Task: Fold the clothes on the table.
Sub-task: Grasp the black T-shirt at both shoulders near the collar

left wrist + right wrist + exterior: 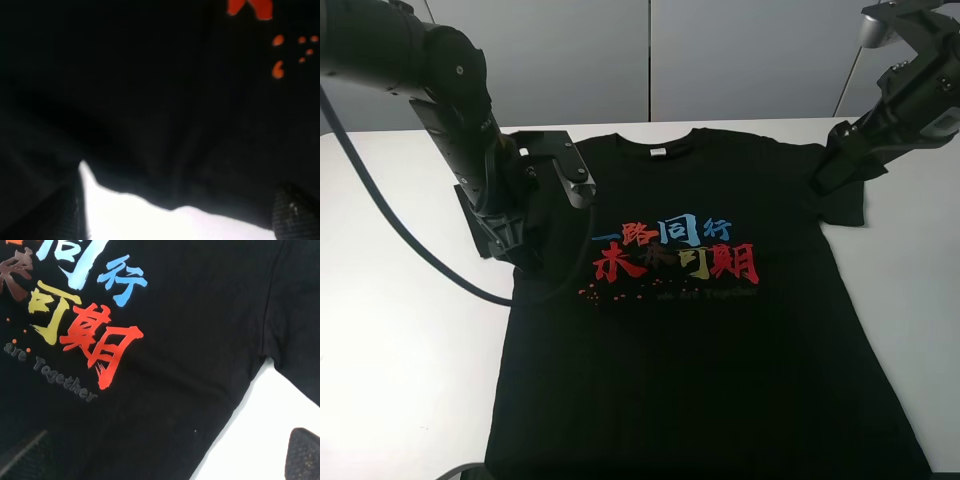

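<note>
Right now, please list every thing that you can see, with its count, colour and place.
T-shirt: one, black, spread flat on the table.
Print: one, red, blue and yellow, on its chest.
Neck tag: one, white, at the collar.
Table: one, white, under the T-shirt.
Cable: one, black, over the table's left part.
Left arm: one, black, above one sleeve.
Right arm: one, black, above the other sleeve.
Left fingers, right fingers: two pairs, black, both spread open.

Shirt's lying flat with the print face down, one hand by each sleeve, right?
No, the print faces up: the exterior high view shows the coloured characters on the T-shirt. The left hand and right hand are by the sleeves, as you said.
</note>
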You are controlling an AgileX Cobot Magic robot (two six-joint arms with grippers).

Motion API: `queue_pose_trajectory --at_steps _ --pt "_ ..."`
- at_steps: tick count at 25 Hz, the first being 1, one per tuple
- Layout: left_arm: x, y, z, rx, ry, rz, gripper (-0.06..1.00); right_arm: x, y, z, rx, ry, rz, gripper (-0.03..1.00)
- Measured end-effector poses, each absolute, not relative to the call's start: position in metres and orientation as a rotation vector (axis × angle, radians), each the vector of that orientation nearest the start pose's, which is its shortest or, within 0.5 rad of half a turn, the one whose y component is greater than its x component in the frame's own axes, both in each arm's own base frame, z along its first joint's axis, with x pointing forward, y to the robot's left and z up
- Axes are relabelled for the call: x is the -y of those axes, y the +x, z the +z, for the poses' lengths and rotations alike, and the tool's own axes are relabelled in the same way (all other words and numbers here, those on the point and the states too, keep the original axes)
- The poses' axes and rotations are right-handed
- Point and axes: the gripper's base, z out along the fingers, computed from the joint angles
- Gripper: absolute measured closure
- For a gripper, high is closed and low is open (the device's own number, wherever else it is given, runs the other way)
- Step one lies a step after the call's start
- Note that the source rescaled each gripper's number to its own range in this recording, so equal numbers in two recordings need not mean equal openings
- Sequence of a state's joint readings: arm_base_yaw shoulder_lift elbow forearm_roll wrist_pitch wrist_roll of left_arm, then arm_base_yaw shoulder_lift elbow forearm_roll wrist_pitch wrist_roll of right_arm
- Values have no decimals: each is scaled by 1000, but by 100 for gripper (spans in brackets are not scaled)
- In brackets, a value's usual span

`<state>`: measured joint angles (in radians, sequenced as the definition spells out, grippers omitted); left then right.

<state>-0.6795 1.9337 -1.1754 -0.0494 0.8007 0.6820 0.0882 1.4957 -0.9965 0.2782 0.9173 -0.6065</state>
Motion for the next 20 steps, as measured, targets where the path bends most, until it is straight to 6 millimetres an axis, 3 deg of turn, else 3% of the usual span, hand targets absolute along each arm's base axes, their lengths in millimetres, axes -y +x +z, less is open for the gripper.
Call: queue_pose_trajectory --at_steps 5,9,20 --pt "235 266 133 -2351 2013 -9 -6 -44 277 242 -2720 -773 238 -2" --pt "234 267 130 -2343 2036 10 -6 -44 277 242 -2718 -772 236 -2" --pt "234 268 100 -2383 2096 25 -6 -44 277 242 -2717 -775 235 -2"
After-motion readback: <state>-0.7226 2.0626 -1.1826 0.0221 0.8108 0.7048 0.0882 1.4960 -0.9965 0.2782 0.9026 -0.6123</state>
